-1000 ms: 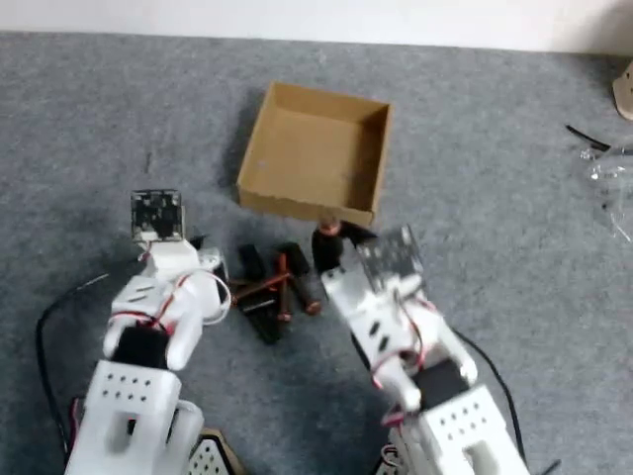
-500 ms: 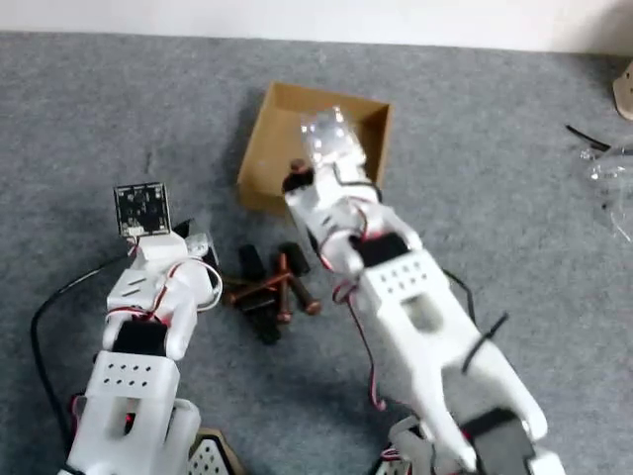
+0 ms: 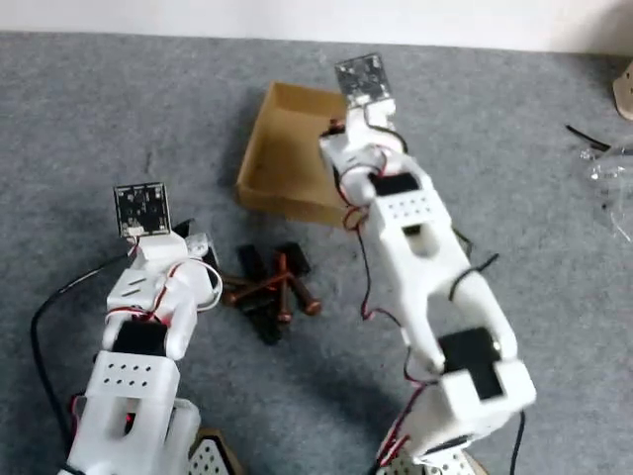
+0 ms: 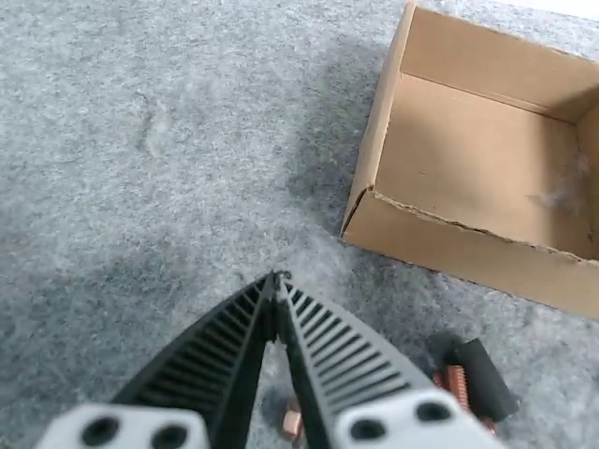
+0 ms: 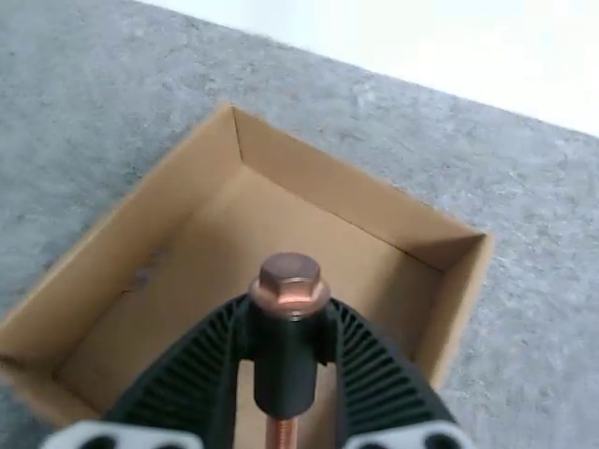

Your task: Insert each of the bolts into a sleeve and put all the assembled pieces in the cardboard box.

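Right arm (image 3: 415, 237) extends over cardboard box (image 3: 287, 203), clamping sleeved bolt (image 5: 288, 309).

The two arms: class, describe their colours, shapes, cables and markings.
The left arm and right arm have white, blocky shells with small round holes, black motors at joints, thin red wires and black, ribbed, tapering fingers. A black cable trails the left one.

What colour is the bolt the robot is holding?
The bolt is copper, clearest in right wrist view.
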### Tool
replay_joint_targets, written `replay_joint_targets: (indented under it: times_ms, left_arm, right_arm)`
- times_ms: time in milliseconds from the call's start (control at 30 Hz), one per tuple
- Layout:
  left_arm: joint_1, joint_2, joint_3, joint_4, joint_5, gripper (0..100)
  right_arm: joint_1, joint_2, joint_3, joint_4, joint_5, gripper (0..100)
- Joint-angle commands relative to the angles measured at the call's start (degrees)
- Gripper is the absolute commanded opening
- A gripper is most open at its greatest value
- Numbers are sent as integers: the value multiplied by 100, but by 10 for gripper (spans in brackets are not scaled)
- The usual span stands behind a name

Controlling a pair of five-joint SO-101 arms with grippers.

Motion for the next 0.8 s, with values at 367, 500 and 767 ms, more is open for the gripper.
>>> replay_joint_targets:
  times_ms: [367, 500, 767]
  left_arm:
    - [-66, 22, -48, -141, -158, 5]
    - [-66, 22, -48, -141, -158, 5]
    - [-66, 22, -48, -141, -167, 5]
  right_arm:
    - [374, 2229, -2369, 752, -26, 4]
    - [382, 2589, -2519, 769, -26, 9]
    - [382, 2862, -2519, 848, -26, 87]
